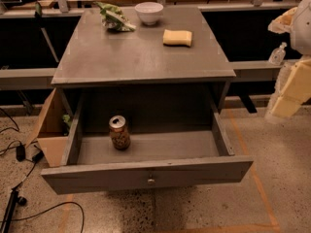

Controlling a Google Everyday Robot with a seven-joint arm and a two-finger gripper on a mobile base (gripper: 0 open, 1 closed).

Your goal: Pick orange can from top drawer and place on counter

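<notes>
The orange can [119,132] stands upright in the open top drawer [146,176], toward its left side, with its silver top and pull tab showing. The drawer is pulled far out and its front panel carries a small round knob [151,181]. The counter [141,52] is the grey top of the cabinet above it. My gripper [287,96] shows as pale yellowish shapes at the right edge of the view, beside the cabinet's right side, well apart from the can and drawer.
On the counter stand a white bowl [149,12], a yellow sponge [177,37] and a green-white crumpled bag [114,17]. A cardboard box [48,130] sits left of the cabinet. Cables [19,198] lie on the floor at left. A plastic bottle [277,55] stands at right.
</notes>
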